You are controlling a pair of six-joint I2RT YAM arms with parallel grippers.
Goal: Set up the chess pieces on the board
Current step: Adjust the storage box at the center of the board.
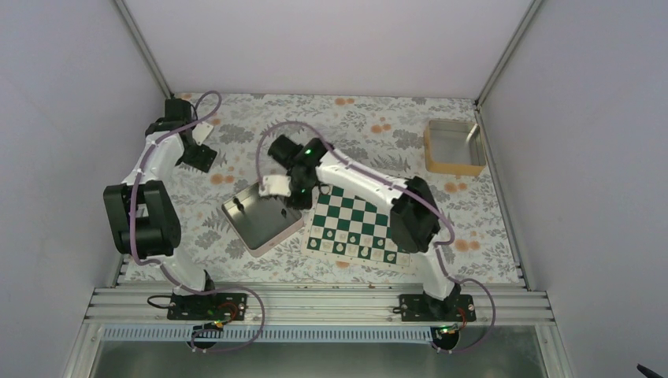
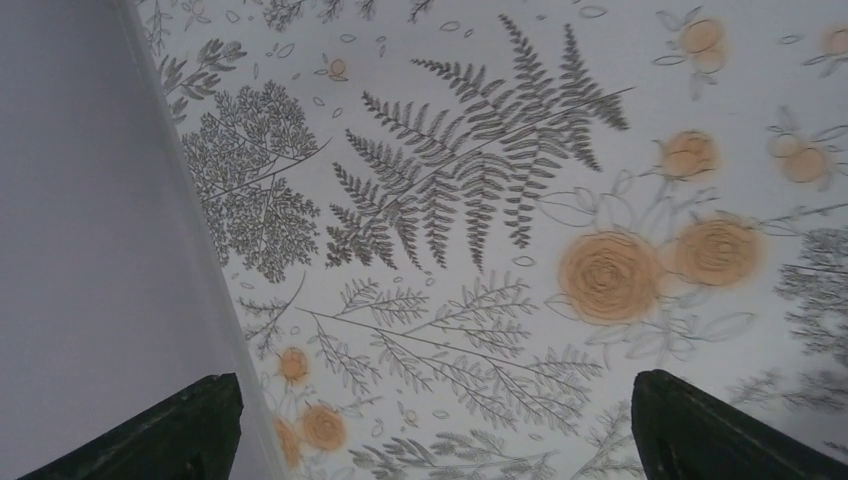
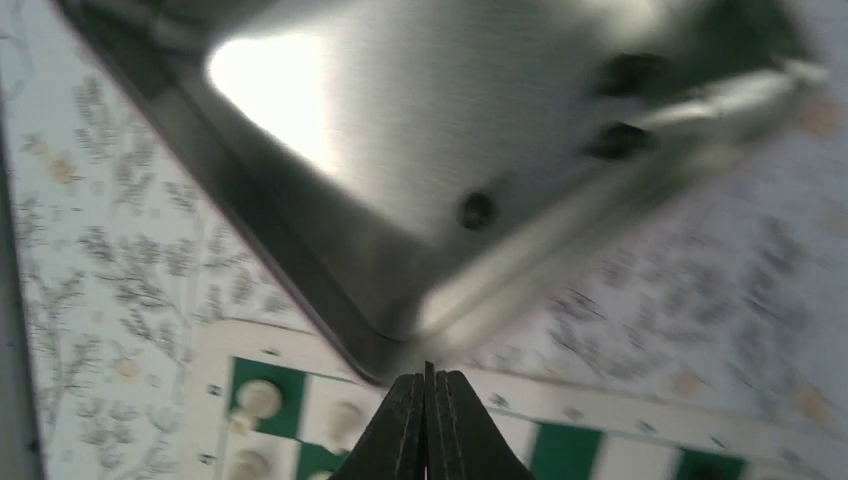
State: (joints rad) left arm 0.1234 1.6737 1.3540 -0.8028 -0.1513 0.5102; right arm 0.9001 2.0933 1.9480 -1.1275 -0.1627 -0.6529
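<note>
A green-and-white chess board [image 1: 356, 214] lies flat on a flowered tablecloth [image 2: 480, 200]. A shiny metal tray [image 1: 256, 224] sits just beside the board's left edge, turned at an angle to it. It seems to be kept close so that pieces have only a short trip across.

The black chess pieces [image 3: 477, 210] show in the right wrist view as three small dark blobs. They are blurred and lie in the tray, two of them well away from the board. None can be made out on the board with any certainty. Pale pieces [image 3: 258, 398] stand in the board's near row.

The right gripper [image 3: 427, 415] hangs by the middle of the board's left edge, where a corner of the tray almost meets the board's white border. Its fingers are pressed together and nothing shows between them. If a tiny piece is pinched there, it is hidden. Being over the gap between tray and board suits carrying pieces from one to the other.

The left gripper [image 2: 437, 400] is well apart from the board, off to its far left beside a plain wall [image 2: 90, 250]. Its fingers are spread wide over bare cloth and hold nothing. It is still moving, and leaves the right arm room.

A tan box [image 1: 453, 167] sits beyond the board's far right corner. What it holds is unclear.
</note>
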